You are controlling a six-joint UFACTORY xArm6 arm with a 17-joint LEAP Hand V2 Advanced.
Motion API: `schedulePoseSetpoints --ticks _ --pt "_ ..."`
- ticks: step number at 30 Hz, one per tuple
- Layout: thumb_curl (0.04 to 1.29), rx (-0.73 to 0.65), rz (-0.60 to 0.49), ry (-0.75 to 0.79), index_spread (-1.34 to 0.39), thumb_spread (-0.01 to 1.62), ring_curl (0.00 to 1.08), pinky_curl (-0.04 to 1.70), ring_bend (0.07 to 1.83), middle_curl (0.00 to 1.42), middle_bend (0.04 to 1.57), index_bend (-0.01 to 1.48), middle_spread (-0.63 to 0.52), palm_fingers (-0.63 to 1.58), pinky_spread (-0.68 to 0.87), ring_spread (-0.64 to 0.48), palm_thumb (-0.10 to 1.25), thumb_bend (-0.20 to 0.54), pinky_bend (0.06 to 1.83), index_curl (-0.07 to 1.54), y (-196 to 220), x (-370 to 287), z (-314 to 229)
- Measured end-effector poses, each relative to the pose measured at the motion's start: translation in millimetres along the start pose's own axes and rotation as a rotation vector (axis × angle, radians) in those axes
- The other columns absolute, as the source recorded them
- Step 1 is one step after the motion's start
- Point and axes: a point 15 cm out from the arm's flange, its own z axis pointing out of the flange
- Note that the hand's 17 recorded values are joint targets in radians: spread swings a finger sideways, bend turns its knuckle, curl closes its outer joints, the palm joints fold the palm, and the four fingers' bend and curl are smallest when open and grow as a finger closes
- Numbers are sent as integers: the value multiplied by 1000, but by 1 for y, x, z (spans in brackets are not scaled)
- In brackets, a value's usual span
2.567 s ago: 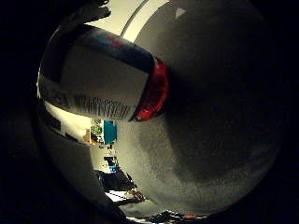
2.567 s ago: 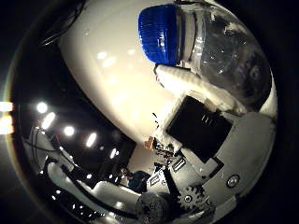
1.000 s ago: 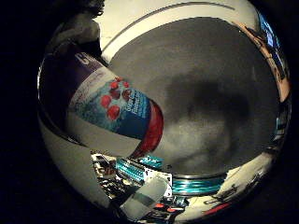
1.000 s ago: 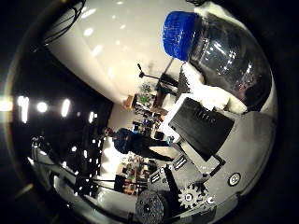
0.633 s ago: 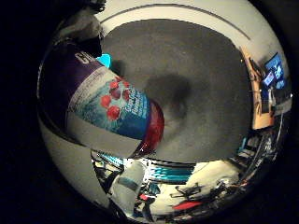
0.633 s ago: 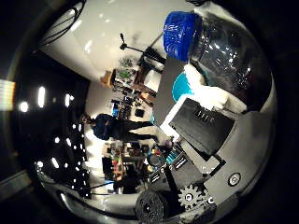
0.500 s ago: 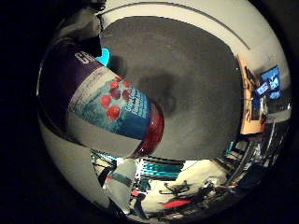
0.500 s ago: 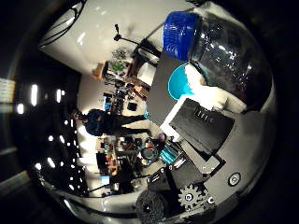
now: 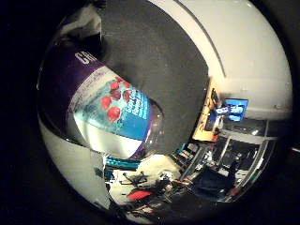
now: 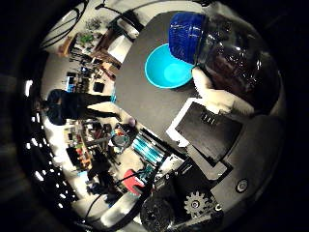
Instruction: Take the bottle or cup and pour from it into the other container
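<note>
A clear bottle with a blue cap [image 10: 186,35] and a purple and blue label with red berries [image 9: 98,98] lies close against my palm. My right hand [image 10: 217,135] is shut on the bottle: a white finger [image 10: 222,100] curls round its body in the right thumb side palm view. The bottle looks empty. A teal bowl [image 10: 170,68] stands on the dark grey table [image 10: 145,97], just beyond the capped neck. The right little finger side palm view shows the bottle's labelled body over the grey table top [image 9: 178,66].
The table's edge [image 10: 111,106] drops off to a cluttered room with shelves and equipment. A monitor [image 9: 230,110] stands past the table's far side in the right little finger side palm view.
The hand has turned with the bottle, so the right thumb side palm view has swung from ceiling and wall down onto the table. The teal bowl has come fully into view beside the blue cap.
</note>
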Motion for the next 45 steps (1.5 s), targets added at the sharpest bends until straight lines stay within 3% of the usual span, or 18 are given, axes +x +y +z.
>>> schedulePoseSetpoints --ticks 7,24,33,45 --pt "964 -119 9 55 -187 382 781 1058 1355 758 1384 1223 -114 1117 -227 -224 1038 -22 1253 767 -29 -27 6" --pt "971 -287 -119 476 -187 415 816 1068 1327 760 1379 1219 -114 1124 -229 -230 1027 -21 1248 765 -88 -43 2" --pt "977 -327 -201 565 -187 441 827 1068 1320 759 1379 1218 -114 1125 -228 -232 1029 -21 1247 765 -98 -71 16" --pt "972 -349 -215 581 -186 453 835 1068 1314 758 1379 1209 -114 1127 -228 -234 1024 -21 1246 762 -102 -80 31"
